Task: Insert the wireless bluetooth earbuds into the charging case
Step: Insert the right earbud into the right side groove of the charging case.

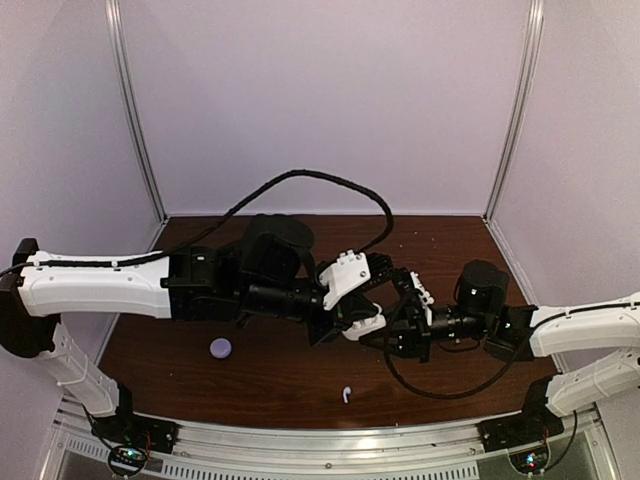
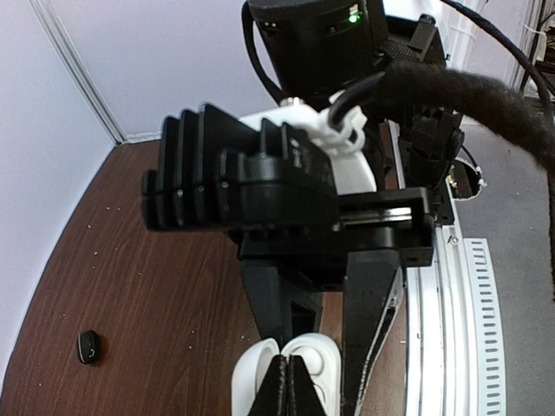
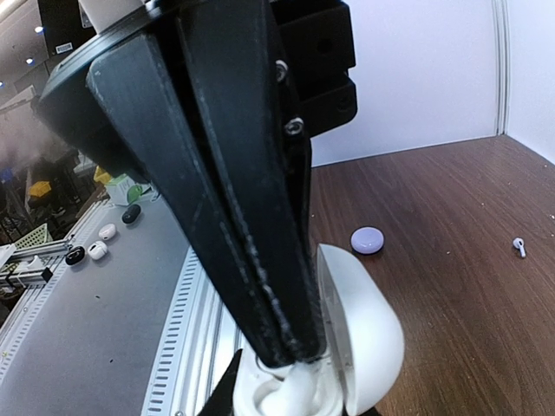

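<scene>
**Closed fingers in the case: tipping risk**

The left gripper is closed, its tips inside the open white charging case [image 3: 368,334] above the table. Whether it holds a bud is hidden. The right gripper holds the case from outside. An off-centre push could tip the case. A white stemmed earbud [image 1: 346,394] lies loose near the near edge.

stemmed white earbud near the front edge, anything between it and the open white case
Nothing visible lies on the table between the stemmed earbud and the case. But the left pincer, shut, has its tips in the case's open mouth.
</scene>
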Available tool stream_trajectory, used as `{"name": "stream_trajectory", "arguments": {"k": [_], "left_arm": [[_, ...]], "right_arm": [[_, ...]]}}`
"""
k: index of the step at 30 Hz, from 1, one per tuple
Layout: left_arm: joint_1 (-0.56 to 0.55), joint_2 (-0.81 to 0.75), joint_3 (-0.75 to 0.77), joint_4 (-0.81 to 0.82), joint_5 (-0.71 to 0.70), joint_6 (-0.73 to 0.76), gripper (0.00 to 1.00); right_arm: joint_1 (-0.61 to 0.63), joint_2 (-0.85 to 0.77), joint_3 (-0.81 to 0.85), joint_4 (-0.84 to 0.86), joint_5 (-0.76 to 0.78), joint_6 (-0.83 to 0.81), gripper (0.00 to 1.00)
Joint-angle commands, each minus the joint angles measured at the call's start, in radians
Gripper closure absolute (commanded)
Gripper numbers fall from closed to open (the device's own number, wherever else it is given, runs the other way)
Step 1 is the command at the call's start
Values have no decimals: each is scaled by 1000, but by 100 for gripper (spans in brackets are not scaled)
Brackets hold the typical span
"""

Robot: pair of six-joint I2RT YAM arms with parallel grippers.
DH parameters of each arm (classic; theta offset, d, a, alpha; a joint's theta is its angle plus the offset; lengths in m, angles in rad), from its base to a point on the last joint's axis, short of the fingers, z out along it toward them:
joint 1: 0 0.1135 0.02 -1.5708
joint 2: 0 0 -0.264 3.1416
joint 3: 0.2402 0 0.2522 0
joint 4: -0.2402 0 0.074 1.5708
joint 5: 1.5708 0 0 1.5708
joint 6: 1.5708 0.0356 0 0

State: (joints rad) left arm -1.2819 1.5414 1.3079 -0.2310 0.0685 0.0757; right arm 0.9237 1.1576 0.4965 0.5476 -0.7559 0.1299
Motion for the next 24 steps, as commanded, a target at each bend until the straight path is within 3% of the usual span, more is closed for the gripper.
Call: {"name": "stream_trajectory", "arguments": {"k": [1, 11, 24], "left_arm": [[-17, 64, -1, -87, 98, -11, 100], [-17, 68, 16, -121, 92, -7, 100], [-8, 8, 115, -190, -1, 23, 87]], "right_arm": [[-5, -58, 28, 103, 7, -19, 100], [-6, -67, 18, 111, 9, -12, 100], [-6, -20, -1, 125, -13, -13, 100]]}}
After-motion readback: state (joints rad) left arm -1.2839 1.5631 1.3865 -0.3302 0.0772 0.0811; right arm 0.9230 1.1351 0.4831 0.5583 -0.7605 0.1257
